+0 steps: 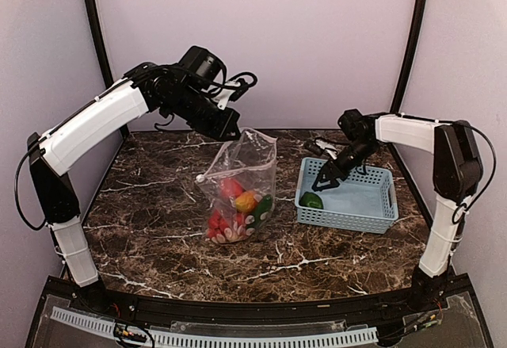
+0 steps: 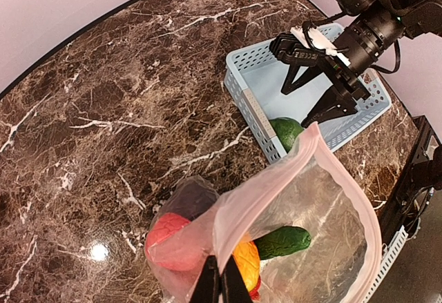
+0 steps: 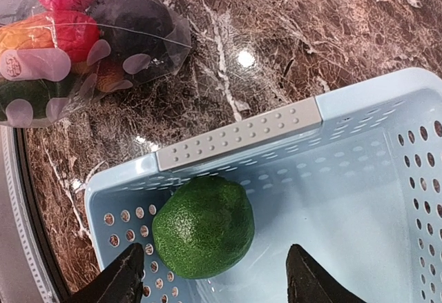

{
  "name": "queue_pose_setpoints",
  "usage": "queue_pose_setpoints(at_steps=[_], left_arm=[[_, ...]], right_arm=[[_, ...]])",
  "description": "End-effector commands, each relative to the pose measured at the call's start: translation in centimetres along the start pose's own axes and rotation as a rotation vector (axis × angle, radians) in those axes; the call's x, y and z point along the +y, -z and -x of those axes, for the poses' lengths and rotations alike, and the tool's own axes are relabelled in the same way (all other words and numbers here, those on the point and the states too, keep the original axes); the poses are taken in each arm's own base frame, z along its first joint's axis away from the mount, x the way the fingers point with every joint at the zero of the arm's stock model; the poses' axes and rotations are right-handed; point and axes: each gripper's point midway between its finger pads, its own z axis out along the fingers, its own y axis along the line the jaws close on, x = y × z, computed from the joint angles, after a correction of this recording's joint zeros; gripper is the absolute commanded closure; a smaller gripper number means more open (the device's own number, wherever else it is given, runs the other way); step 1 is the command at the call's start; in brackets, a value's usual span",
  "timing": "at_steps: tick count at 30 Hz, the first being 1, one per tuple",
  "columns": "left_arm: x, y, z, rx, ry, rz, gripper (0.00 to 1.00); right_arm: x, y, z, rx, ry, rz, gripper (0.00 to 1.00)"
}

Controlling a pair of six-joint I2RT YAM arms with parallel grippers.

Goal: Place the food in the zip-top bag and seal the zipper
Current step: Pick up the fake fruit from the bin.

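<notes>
- Left tool [image 1: 230, 131]: fingers together, clamped on the mouth edge of the zip-top bag [image 1: 242, 180]. It holds the bag up by one upper corner.
- In the left wrist view, the left tool [image 2: 221, 286] pinches the rim next to the zipper [image 2: 345, 179], a pinkish strip that curves round the open mouth.
- The bag's bottom rests on the table [image 1: 150, 197], left of the blue basket [image 1: 360, 205] and apart from it.
- Food in the bag, bunched low: strawberries [image 1: 226, 229], an orange piece [image 1: 245, 201], a green vegetable [image 2: 283, 241] and a dark eggplant [image 3: 131, 20].
- Right tool [image 1: 323, 181]: fingers apart, pointing down into the near-left corner of the basket and gripping nothing.
- A round green piece [image 3: 204, 227] lies on the basket floor against the wall. In the right wrist view it sits between the spread fingers of the right tool [image 3: 219, 284], closer to one of them, with no contact visible.
- The basket rim [image 2: 255, 110] carries a grey perforated strip.
</notes>
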Motion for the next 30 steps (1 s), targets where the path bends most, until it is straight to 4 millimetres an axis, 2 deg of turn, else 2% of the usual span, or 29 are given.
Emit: queue_pose_setpoints(at_steps=[1,16,21,26,30], left_arm=[[-0.3,1.9,0.1,-0.025,0.006,-0.014,0.99],[-0.3,1.7,-0.5,-0.019,0.017,-0.022,0.99],[-0.4,1.7,-0.6,-0.021,0.016,-0.026,0.99],[-0.4,1.6,-0.8,-0.017,0.02,-0.027,0.99],[-0.3,1.6,-0.9,-0.018,0.021,-0.029,0.99]], right_arm=[[0.3,-1.6,-1.2,0.045,-0.044,0.042,0.31],[1.4,-4.8,-3.0,0.151,-0.049,0.079,0.3],[1.6,-5.4,-3.5,0.182,-0.042,0.075,0.25],[1.3,-5.3,-3.7,0.201,-0.045,0.044,0.29],[0.4,-4.7,-4.3,0.236,-0.035,-0.025,0.37]])
